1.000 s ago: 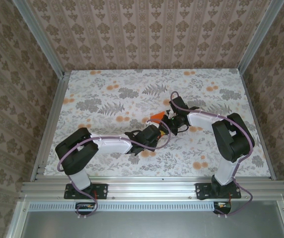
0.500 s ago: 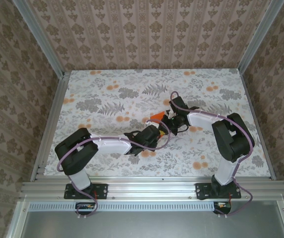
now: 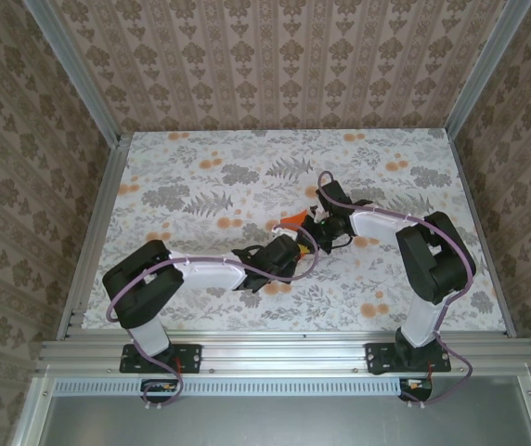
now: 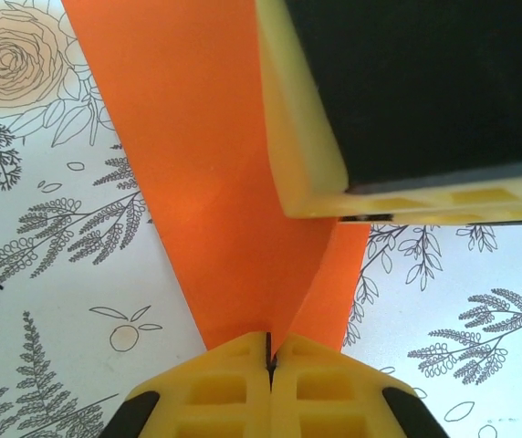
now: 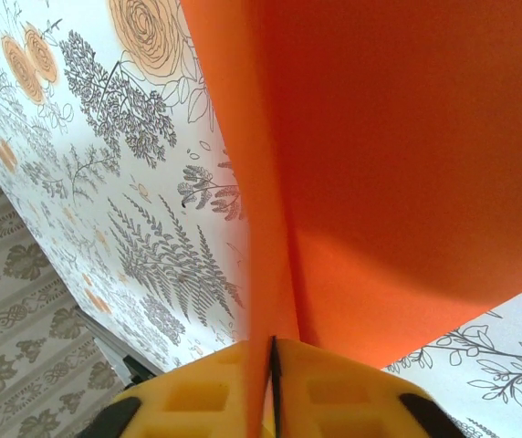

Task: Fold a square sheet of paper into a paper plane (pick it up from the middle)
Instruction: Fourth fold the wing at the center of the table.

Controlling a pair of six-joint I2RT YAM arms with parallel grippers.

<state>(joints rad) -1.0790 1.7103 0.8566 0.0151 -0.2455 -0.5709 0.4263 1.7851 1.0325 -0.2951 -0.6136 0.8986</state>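
Left hand (image 4: 269,358) and right hand (image 5: 271,351) each pinch an edge of the creased orange sheet of paper (image 4: 197,164), jaws nearly together, over the floral table (image 4: 51,301).

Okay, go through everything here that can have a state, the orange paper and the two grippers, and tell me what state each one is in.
orange paper sheet: folded along a crease, not flat, pinched from two sides.
left gripper: fingers shut on the orange paper sheet at its folded edge.
right gripper: fingers shut on the orange paper sheet, along the crease.
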